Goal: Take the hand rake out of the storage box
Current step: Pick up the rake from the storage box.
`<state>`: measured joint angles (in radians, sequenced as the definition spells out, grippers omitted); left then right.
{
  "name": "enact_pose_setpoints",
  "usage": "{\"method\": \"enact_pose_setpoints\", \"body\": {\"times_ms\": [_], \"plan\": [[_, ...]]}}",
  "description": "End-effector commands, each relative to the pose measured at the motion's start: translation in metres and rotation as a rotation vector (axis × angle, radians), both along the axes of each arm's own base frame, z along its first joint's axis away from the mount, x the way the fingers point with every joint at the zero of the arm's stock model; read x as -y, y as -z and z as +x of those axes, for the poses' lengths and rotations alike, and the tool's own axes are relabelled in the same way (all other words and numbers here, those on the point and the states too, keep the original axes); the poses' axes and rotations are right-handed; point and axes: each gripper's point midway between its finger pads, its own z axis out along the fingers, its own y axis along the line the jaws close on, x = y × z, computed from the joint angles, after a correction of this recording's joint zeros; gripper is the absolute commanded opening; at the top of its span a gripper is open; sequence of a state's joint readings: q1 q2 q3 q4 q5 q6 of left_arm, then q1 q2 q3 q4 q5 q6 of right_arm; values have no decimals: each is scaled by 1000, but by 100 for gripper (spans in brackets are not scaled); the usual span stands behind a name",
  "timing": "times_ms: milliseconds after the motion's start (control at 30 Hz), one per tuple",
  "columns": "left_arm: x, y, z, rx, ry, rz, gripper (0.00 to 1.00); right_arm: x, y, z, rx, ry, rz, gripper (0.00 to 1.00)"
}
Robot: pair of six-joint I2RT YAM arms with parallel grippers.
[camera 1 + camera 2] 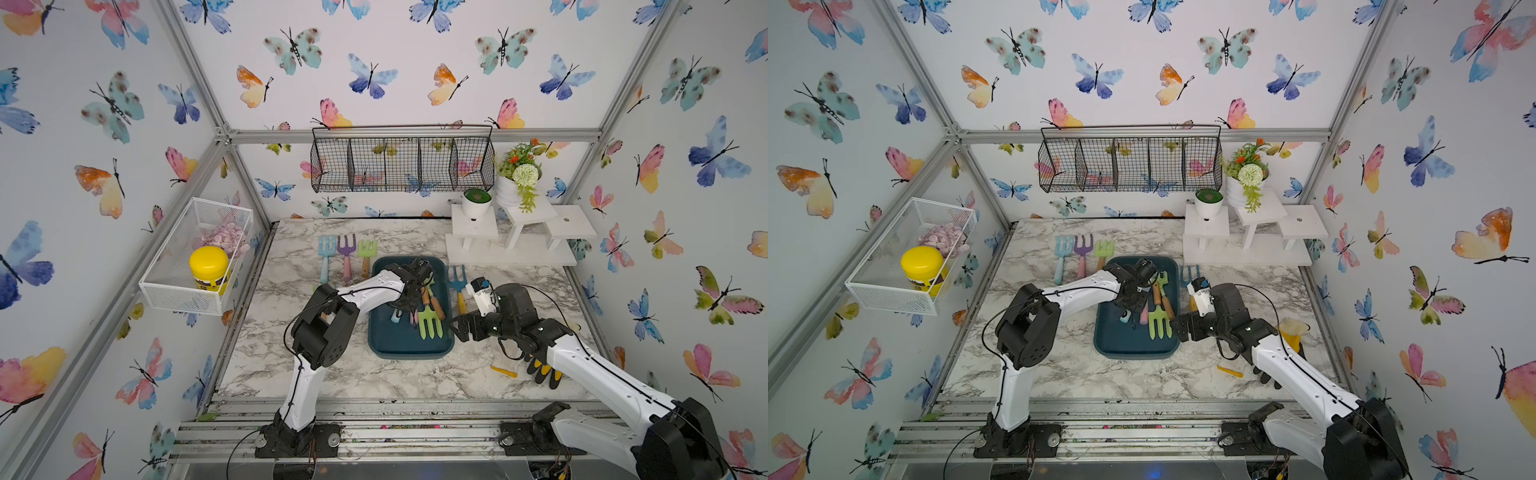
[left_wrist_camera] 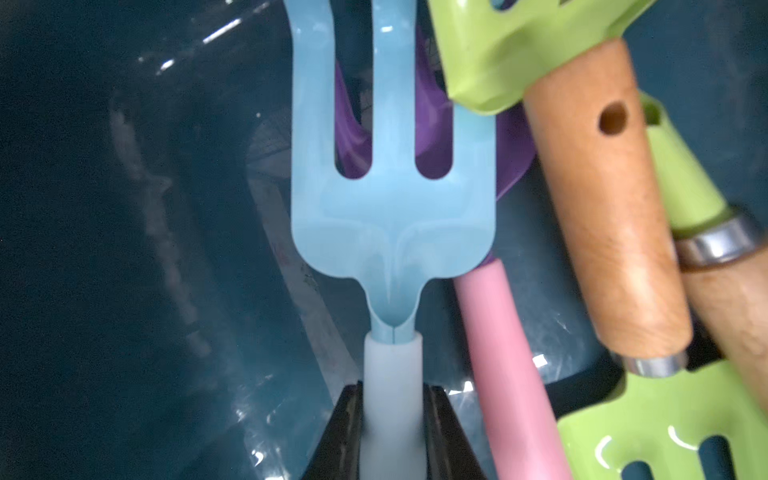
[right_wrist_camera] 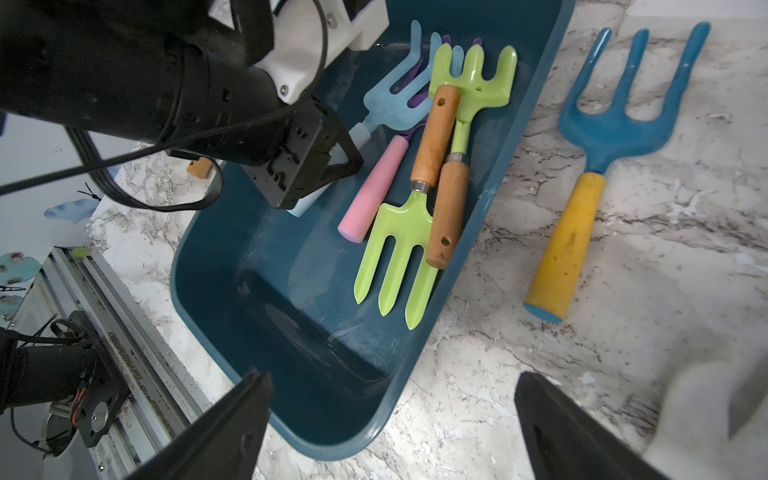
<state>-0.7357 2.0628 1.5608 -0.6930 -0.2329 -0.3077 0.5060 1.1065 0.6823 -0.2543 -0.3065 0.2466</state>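
The storage box [image 1: 409, 353] [image 1: 1133, 353] [image 3: 484, 216] is a dark teal tray in the middle of the marble table. Several tools lie in it. The light blue hand rake [image 2: 392, 224] [image 3: 392, 104] rests on a purple rake with a pink handle [image 3: 374, 191]. Beside them lie a green fork [image 3: 395, 257] and a green rake [image 3: 473, 79], both with wooden handles. My left gripper [image 2: 392, 395] [image 1: 405, 307] [image 1: 1133, 307] is down in the box, shut on the light blue rake's pale handle. My right gripper [image 3: 392, 378] [image 1: 457, 328] [image 1: 1181, 326] hangs open over the box's near right corner, holding nothing.
Three rakes [image 1: 345, 253] lie on the table to the left of the box, towards the back. A dark blue fork with a yellow handle [image 3: 602, 137] [image 1: 458, 282] lies to its right. A black and yellow glove [image 1: 544, 370] sits under my right arm. A white stand with pots [image 1: 511, 232] fills the back right.
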Motion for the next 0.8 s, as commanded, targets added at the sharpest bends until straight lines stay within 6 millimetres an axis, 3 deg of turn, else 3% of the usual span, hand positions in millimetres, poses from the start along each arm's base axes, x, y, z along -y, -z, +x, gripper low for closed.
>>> {"method": "enact_pose_setpoints", "body": {"times_ms": [0,200,400,767], "plan": [[-13,-39,3,89,-48,-18,14,0,2,-2,-1,-1,-8,98],[-19,-59,0,122,-61,-74,13,-1,3,-2,-3,-4,-7,98],[-34,-76,4,172,-94,3,11,-1,2,-2,-4,-3,-7,98],[-40,-94,-3,203,-118,-36,10,0,3,-2,-3,-2,-7,98]]}}
